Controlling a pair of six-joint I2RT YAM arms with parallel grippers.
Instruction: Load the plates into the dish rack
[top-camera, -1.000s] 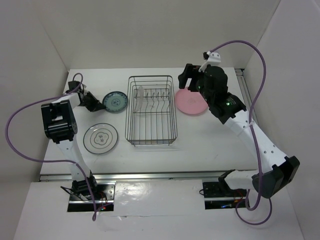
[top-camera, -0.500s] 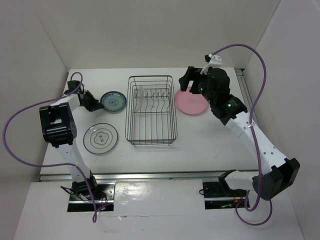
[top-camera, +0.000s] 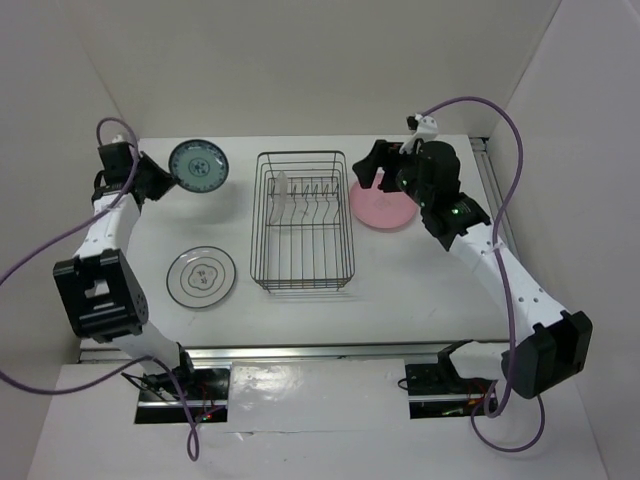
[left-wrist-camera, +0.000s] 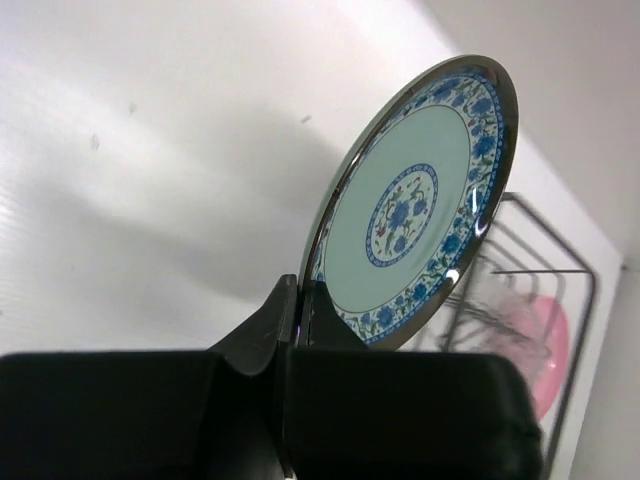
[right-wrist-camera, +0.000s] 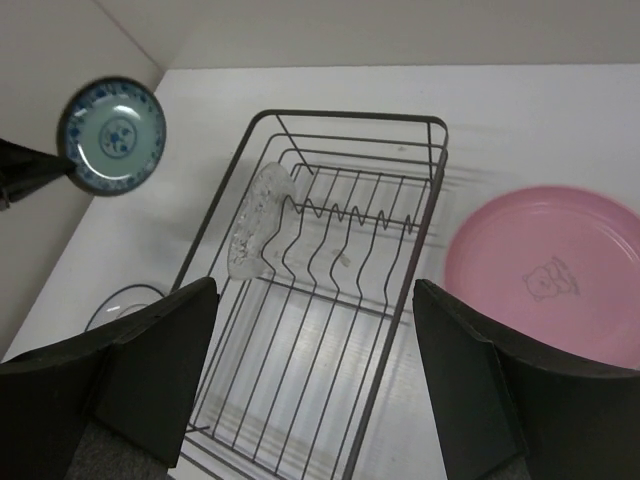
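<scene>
Four plates are accounted for. One, the small wavy-edged glass plate (top-camera: 279, 195), stands on edge among the prongs at the left end of the dish rack (top-camera: 300, 154); three remain outside it. The left arm (top-camera: 105, 225) carries the teal-blue patterned plate (top-camera: 197, 164) clear of the desk (top-camera: 420, 280), well left of the rack. The left jaws are pressed together on its lower rim, a pinch that keeps the plate face up and only partly tilted, not yet on edge for lowering it between prongs. The ringed glass plate (top-camera: 201, 277) lies flat on the desk near the rack's left front. The pink plate (top-camera: 382, 205) lies flat just beside the rack's right side; contact cannot be confirmed. The right jaws stand spread wide, hold nothing, and hover over the rack's right rim, probably staged for the pink plate.
</scene>
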